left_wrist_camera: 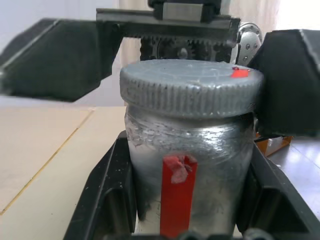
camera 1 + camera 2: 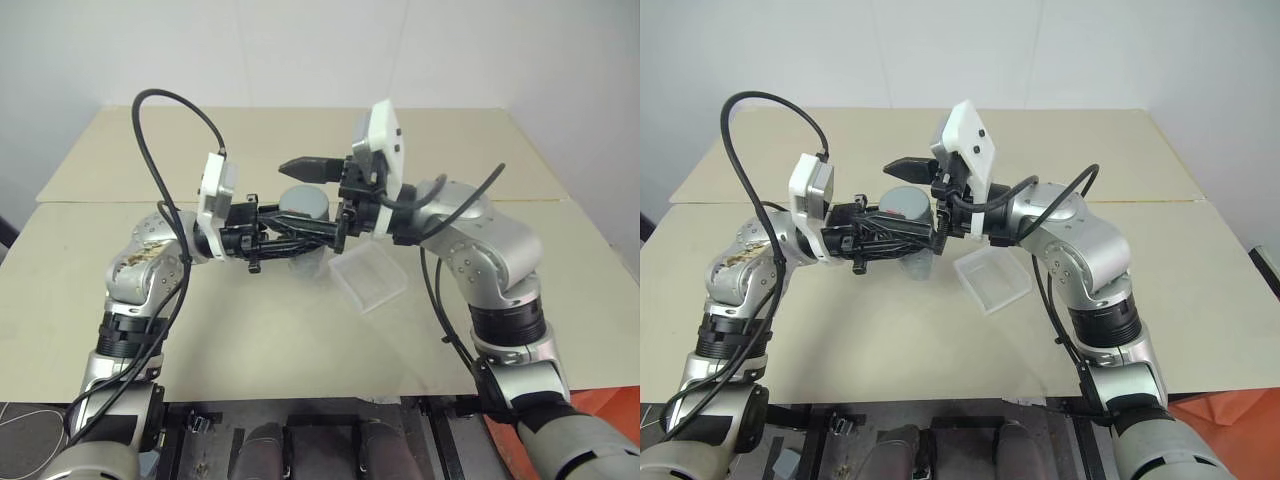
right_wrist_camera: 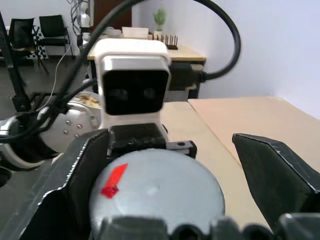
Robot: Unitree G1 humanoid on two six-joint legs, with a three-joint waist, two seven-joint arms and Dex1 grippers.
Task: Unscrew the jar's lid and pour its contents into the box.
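Clear box (image 2: 368, 278) beside held jar (image 1: 190, 175), beige table (image 2: 300, 330)

The lid (image 1: 191, 91) looks like grey plastic or dull metal, I cannot tell which; its rim is finely ribbed, its flat top faintly scuffed, with a small glossy red mark near the edge. The jar (image 1: 187, 165) below has a wrinkled, shiny wrap that catches the light, and a torn red strip of tape runs down it. The fingers (image 1: 107, 200) of the left pincer (image 1: 187, 220) are matt black plastic with a slightly grainy face; those of the right pincer (image 3: 165, 170) look the same. The box (image 2: 370, 277), at about four o'clock from the jar, is thin clear glossy plastic. The counter (image 2: 300, 330) is a smooth, matt beige board.
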